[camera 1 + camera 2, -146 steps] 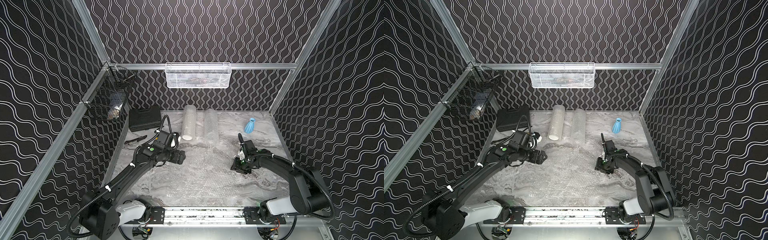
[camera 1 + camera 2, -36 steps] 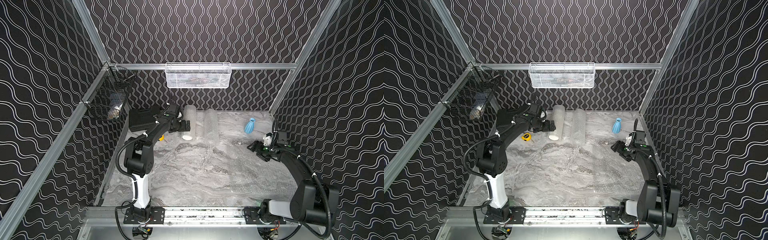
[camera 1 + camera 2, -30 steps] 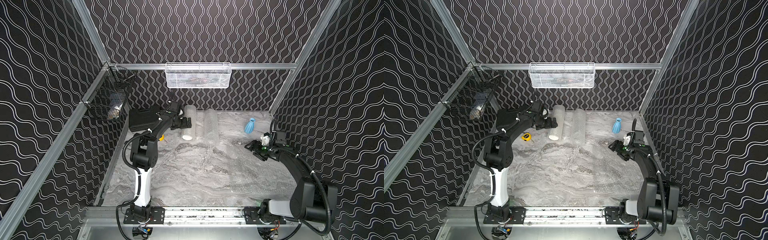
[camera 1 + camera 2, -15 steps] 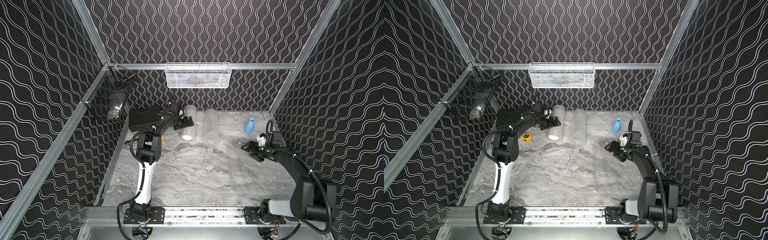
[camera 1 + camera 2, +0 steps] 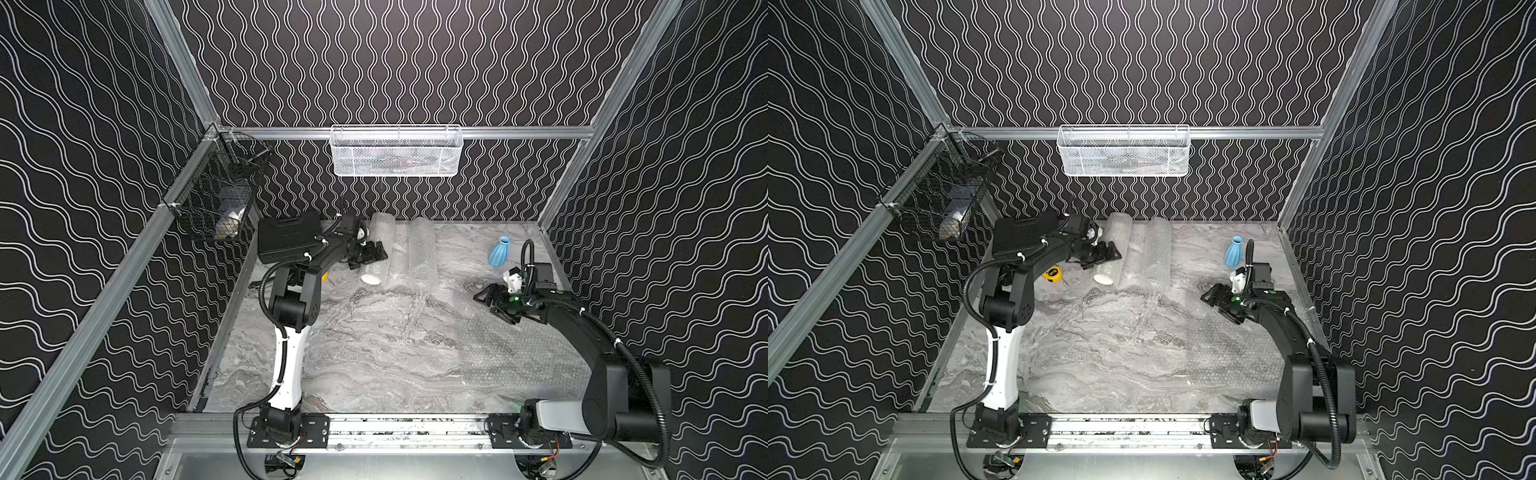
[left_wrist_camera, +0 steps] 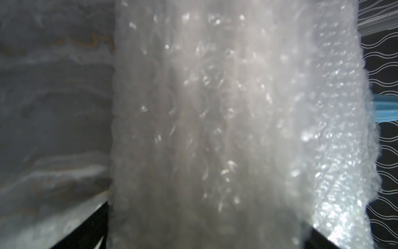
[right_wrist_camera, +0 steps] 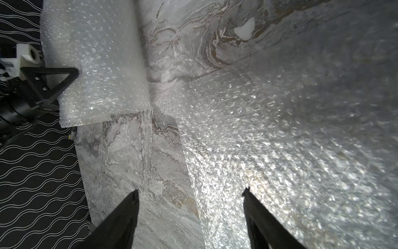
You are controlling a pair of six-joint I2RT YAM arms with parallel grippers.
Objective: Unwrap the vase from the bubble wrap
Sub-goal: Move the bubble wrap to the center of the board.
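Beside the black case, left pincer has closed in astride the bubble wrap roll; jaws wide, grip unclear. Far off, right pincer gapes empty over a flat sheet.

Left pincer at bubble wrap

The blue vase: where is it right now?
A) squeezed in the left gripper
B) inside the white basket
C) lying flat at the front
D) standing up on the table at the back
D: the vase stands upright on the table near the back wall, bare and apart from the bubble wrap rolls.
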